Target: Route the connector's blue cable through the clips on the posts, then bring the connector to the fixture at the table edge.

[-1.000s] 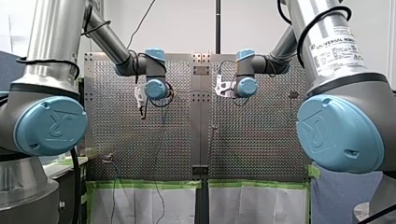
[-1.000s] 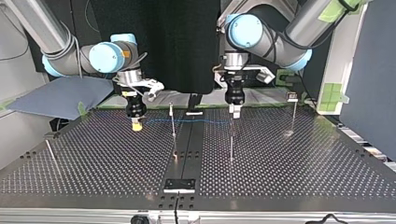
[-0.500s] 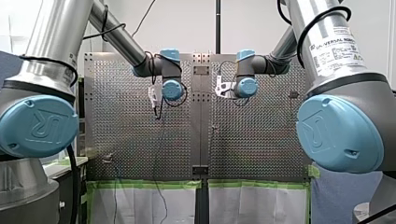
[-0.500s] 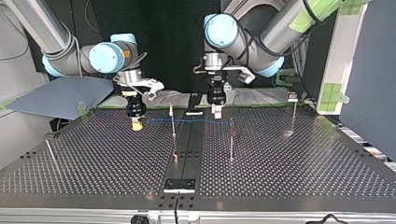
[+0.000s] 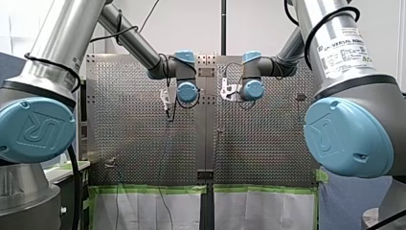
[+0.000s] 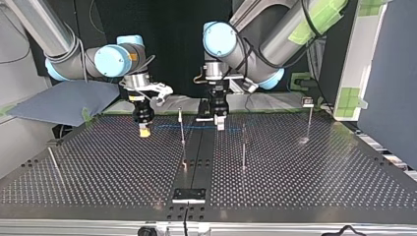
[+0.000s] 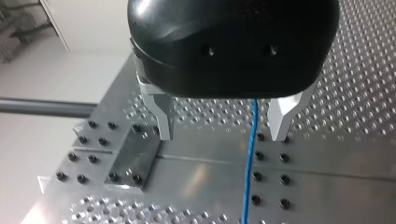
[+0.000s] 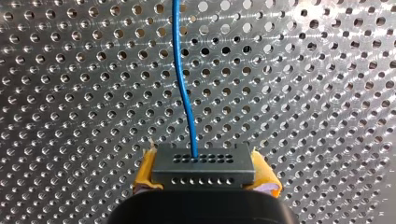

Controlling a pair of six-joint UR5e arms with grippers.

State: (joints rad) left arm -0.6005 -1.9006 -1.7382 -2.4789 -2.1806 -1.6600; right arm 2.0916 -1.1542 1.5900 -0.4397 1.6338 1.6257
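Gleaming perforated table (image 6: 305,172), upright posts (image 6: 243,147), blue cable (image 7: 249,163), black backdrop (image 6: 167,44).

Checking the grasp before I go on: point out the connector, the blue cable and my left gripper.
connector (image 8: 203,164): right wrist view, middle of its dark holed face.
blue cable (image 7: 249,168): left wrist view, the stretch just past the fingers.
left gripper (image 7: 223,136): left wrist view, midway between its fingertips.

light: bright, even | glare: on table (image 8: 303,93) | shadows: faint
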